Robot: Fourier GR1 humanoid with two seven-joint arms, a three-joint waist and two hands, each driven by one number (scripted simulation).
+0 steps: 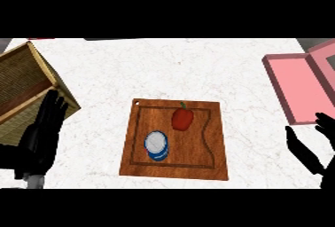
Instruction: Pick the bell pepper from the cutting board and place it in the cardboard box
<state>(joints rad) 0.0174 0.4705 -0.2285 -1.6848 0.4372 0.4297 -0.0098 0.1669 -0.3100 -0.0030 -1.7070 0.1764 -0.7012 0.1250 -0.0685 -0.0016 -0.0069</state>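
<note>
- Both hands sit nearest the view, at its lower corners: the left hand (40, 133) at the near left with fingers straight and pointing away, and the right hand (313, 144) at the near right, fingers and thumb spread and relaxed. Neither holds anything; I judge both to be resting, with the pick not yet begun.
- Between them, on the white marble counter (177, 66), lies the wooden cutting board (216, 146), its long side running near to far and a shallow groove tracing its border.
- On the far half of the board rests the red bell pepper (182, 118), on its side with the green stem pointing to the far edge. It touches nothing but the board, so a hand can close on it from above or from the right.
- Nearer and slightly left of the pepper is a blue-and-white can (156, 146), standing upright on the board. It is close to the pepper but apart from it, and a reach from the near left would have to pass over it.
- At the far left, partly under the left hand's fingertips, stands the cardboard box (26, 84), brown with an open flap angled toward the board; this is the goal, and it holds nothing that I can see.
- At the far right sits a pink box (294, 93), lid open, which the task does not name.
- Because the pepper lies about midway between the hands and the cardboard box is on the left, the left hand looks better placed to carry it across.
</note>
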